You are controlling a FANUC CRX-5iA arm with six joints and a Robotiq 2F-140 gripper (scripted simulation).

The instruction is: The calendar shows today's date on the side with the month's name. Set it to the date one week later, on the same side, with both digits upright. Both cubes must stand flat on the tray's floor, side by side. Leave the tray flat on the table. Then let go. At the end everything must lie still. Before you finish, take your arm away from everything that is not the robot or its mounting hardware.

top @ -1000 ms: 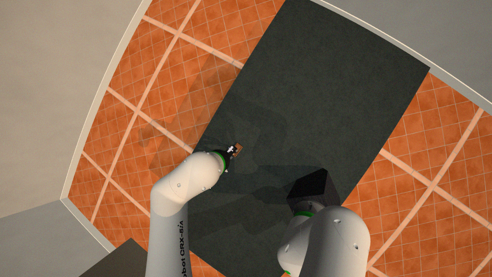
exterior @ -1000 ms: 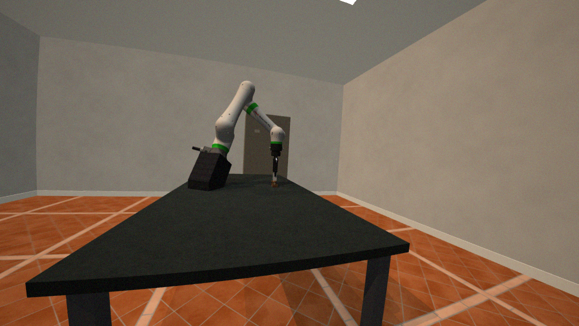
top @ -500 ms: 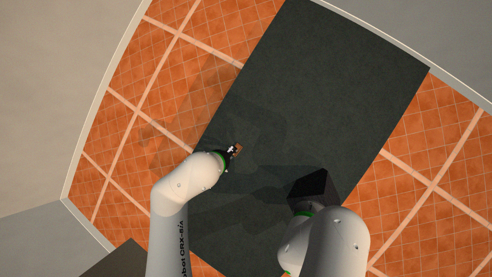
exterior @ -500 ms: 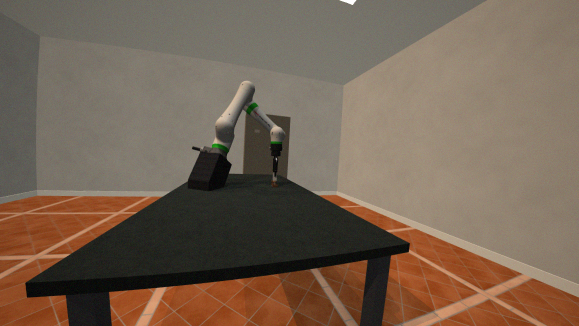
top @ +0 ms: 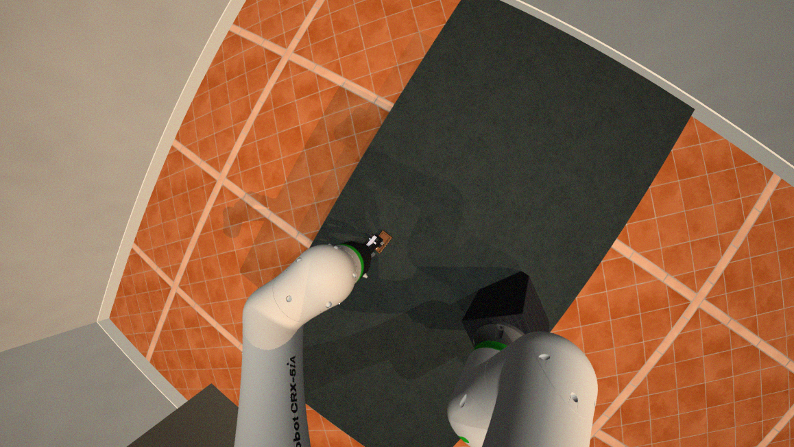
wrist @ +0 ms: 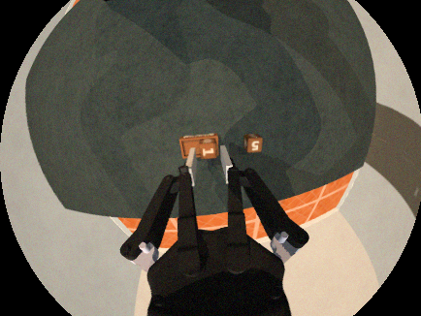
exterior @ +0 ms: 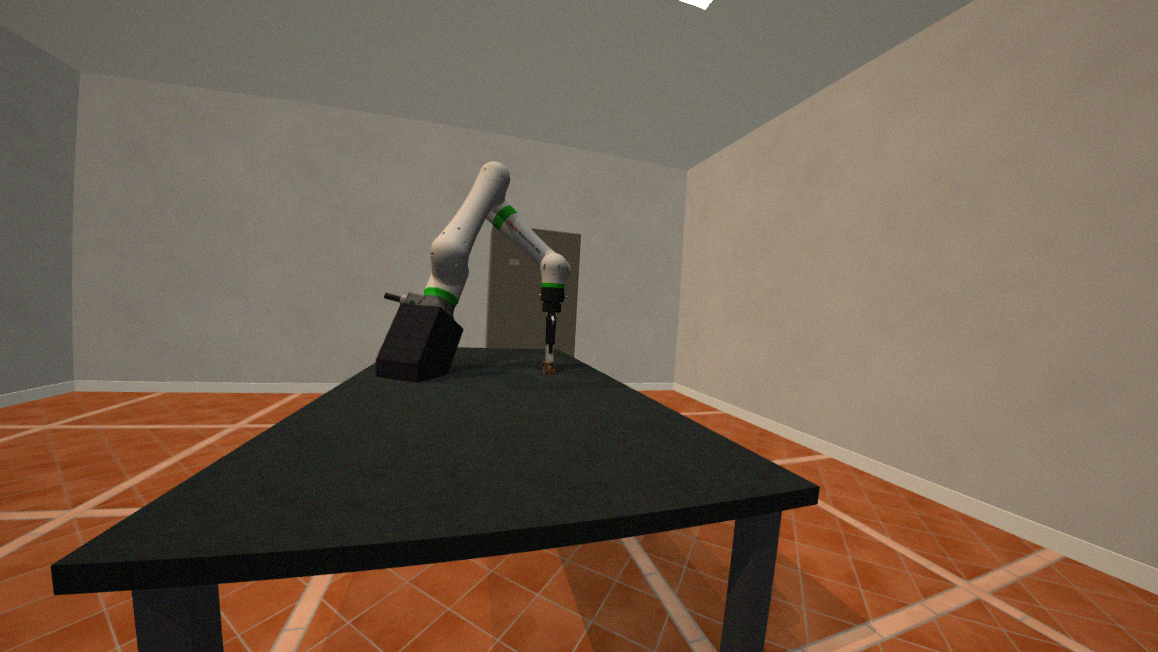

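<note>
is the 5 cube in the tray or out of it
Out. In the wrist view the cube marked 5 sits on the table, apart from the tray, to its right.
</note>
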